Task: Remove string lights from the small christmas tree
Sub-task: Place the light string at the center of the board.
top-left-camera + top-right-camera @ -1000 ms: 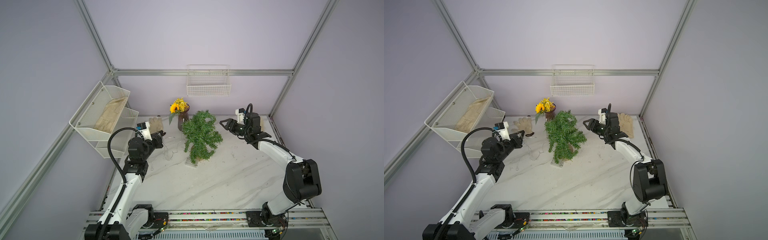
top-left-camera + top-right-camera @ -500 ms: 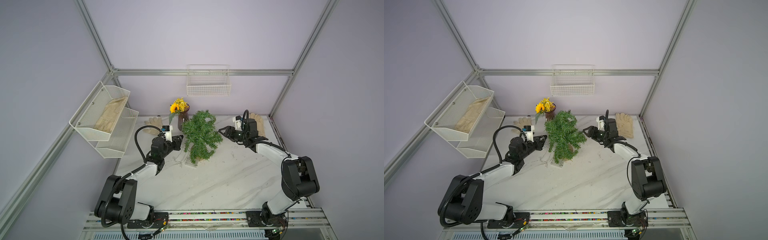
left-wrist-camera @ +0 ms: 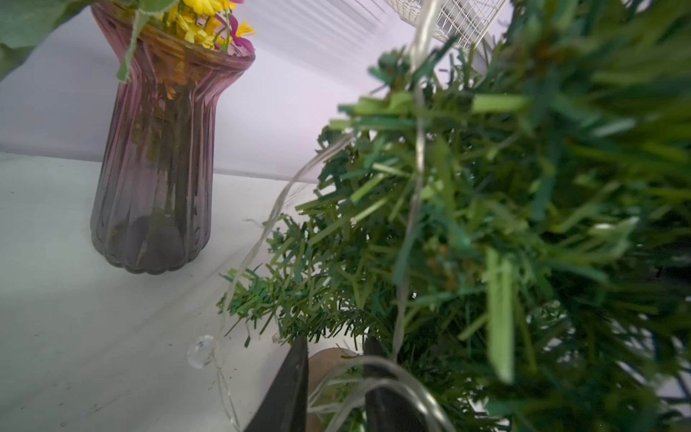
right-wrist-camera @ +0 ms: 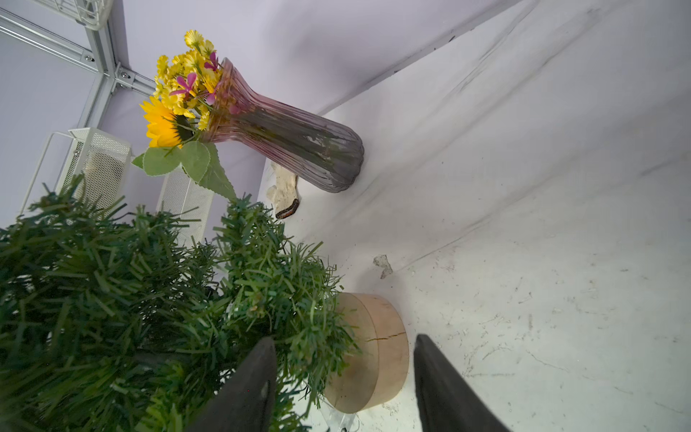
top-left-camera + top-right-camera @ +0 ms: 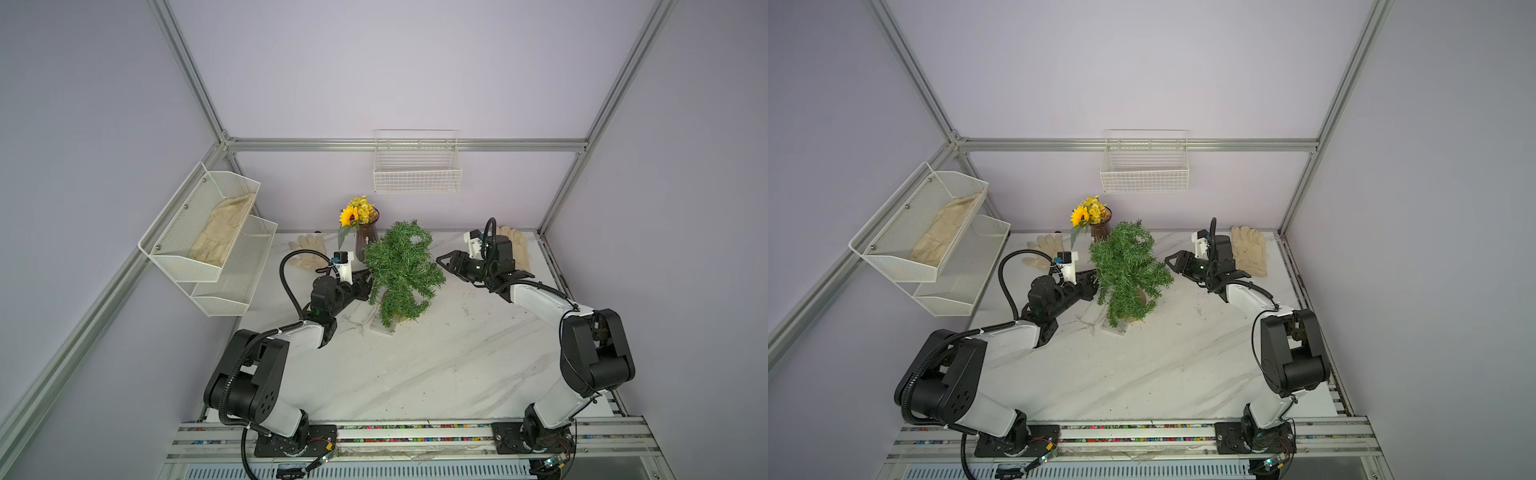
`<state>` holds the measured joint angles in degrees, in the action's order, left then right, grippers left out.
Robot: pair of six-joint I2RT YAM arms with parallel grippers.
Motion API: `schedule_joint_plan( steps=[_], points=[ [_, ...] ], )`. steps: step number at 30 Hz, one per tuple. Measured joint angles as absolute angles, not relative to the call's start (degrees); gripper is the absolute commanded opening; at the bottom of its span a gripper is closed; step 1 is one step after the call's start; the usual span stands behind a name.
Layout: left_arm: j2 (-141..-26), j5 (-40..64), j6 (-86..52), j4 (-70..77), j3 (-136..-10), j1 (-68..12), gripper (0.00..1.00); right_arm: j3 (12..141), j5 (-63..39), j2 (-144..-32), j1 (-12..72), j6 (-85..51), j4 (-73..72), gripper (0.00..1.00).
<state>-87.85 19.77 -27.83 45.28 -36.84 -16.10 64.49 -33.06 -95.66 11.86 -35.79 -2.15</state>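
In both top views the left arm is folded low over the counter (image 5: 415,374); its forearm reaches forward and the left pincer (image 5: 365,277) (image 5: 1090,277) meets the left edge of the small christmas tree (image 5: 401,266) (image 5: 1127,270). The right arm stands with its elbow high; its forearm stretches across toward the tree, and the right pincer (image 5: 440,261) (image 5: 1170,259) is just beside the branches on the right side, with its jaws spread. The tree stands upright near the back of the counter, just in front of the vase (image 5: 366,243) (image 5: 1099,230); its green branches droop and are bushy. Part of the string lights (image 5: 357,322) (image 5: 1088,322) lies as a thin wire on the counter at the foot of the tree, on its left side, beside a small clear box (image 5: 382,326).

In the left wrist view the left pincer (image 3: 334,392) is released; its two dark fingers (image 3: 295,389) stand a little apart, and they press on nothing. A loop of the string lights (image 3: 258,232) crosses in front of them; other strands run up through the tree (image 3: 504,224), and one clear bulb (image 3: 200,351) hangs near the counter. The vase (image 3: 157,168) stands behind.

In the right wrist view the right pincer (image 4: 344,385) is released and wide; between its fingers shows the tan round base (image 4: 377,351) of the tree (image 4: 131,299), which it does not touch. The vase (image 4: 291,142) is further back.
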Motion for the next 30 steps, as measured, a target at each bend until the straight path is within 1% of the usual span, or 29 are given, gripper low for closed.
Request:
schedule_joint_plan(
  steps=[2,4,9,12,16,21,25,28,30],
  points=[
    [-87.72,19.86,-27.77,46.28,-36.67,-16.14,0.36,64.49,-33.08,-95.7,11.84,-35.64,-2.15,0.6],
    [-87.02,19.94,-27.55,47.07,-35.59,-16.14,0.37,64.49,-33.08,-95.7,11.81,-35.59,-2.15,0.6],
    [-84.31,19.9,-27.11,47.64,-32.38,-16.14,0.39,64.49,-33.1,-96.01,11.73,-35.46,-2.17,0.6],
    [-83.99,19.88,-26.83,48.03,-32.25,-16.14,0.41,64.49,-33.19,-96.44,11.73,-35.46,-2.17,0.6],
    [-84.38,19.97,-26.85,48.86,-32.27,-16.14,0.41,64.49,-33.54,-96.99,11.7,-35.46,-2.17,0.6],
    [-86.61,19.68,-26.85,49.28,-32.29,-16.14,0.37,64.49,-33.54,-97.01,11.68,-35.44,-2.17,0.59],
    [-88.77,19.29,-26.83,49.25,-32.36,-16.16,0.24,64.49,-33.56,-97.03,11.64,-35.22,-2.17,0.55],
    [-89.12,19.05,-26.39,48.99,-32.4,-16.14,0.25,64.49,-33.58,-97.06,11.64,-35.22,-2.17,0.54],
    [-89.12,19.03,-26.33,49.12,-32.42,-16.16,0.32,64.49,-33.58,-97.06,11.62,-35.2,-2.17,0.54]
  ],
)
